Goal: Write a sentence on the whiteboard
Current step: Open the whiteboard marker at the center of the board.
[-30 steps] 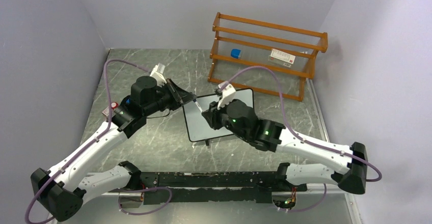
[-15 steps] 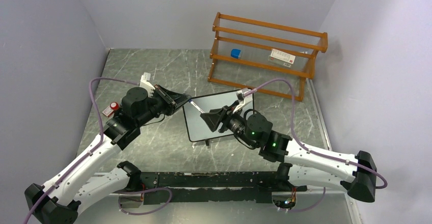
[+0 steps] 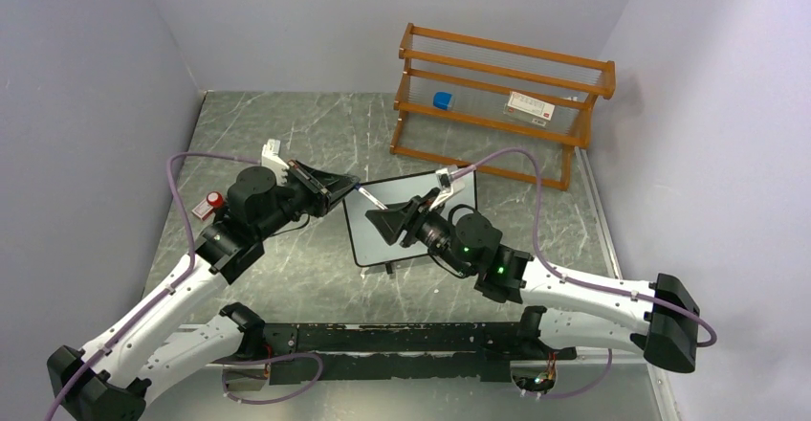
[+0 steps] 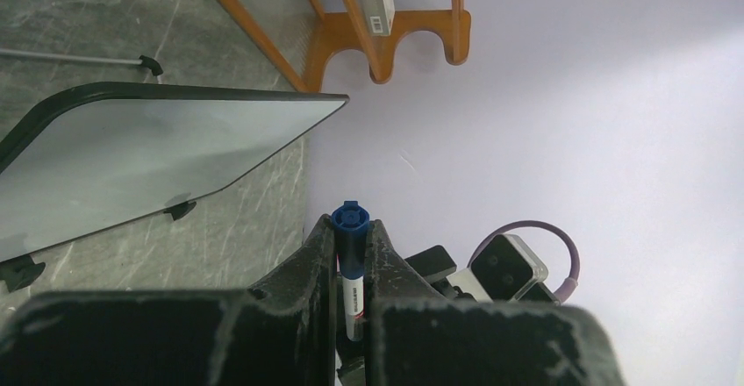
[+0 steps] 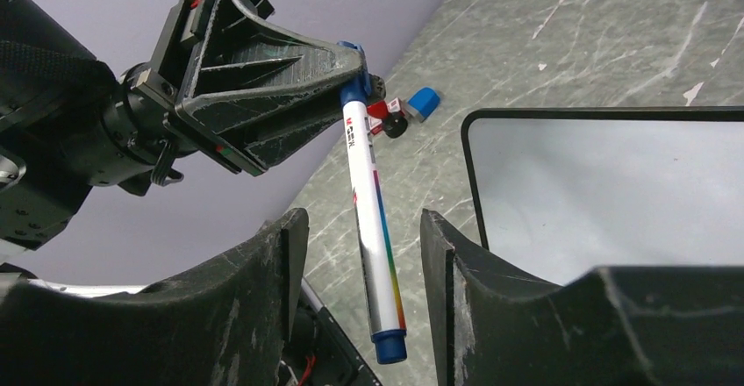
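Our left gripper (image 4: 351, 228) is clamped tight on the blue end of a marker (image 5: 373, 228), which sticks out from its jaws toward the right gripper (image 5: 360, 228). We see the right one's jaws parted on either side of the white barrel, with a gap showing on both sides, so it has no grip. Both meet above the left edge of the whiteboard (image 3: 368, 247), which lies flat in the middle of the table (image 3: 287, 124). An orange wooden rack (image 3: 497, 96) stands at the table's far right corner.
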Controlling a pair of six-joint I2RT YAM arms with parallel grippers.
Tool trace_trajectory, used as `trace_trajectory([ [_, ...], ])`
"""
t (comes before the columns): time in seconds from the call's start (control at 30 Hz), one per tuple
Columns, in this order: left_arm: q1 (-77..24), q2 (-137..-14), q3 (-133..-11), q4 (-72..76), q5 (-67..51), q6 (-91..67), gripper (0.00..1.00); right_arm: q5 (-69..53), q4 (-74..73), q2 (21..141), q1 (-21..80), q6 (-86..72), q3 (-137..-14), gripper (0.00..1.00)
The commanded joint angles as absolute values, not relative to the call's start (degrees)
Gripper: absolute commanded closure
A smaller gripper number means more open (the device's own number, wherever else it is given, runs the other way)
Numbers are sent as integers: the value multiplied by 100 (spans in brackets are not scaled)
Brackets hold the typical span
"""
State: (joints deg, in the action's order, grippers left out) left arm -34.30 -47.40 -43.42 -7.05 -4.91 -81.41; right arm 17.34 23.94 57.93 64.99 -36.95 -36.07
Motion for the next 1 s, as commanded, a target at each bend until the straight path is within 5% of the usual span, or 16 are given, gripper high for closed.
trace_trajectory([
  [0.0,-3401,-4675,-4286,-500,-542,-8263,95,1829,2769,5823,6501,-3736,-3705,47],
  [0.97,-3401,-4516,-3943,-283,-609,-8795,95,1907,3063,5916,6501,-3795,-3566,59],
])
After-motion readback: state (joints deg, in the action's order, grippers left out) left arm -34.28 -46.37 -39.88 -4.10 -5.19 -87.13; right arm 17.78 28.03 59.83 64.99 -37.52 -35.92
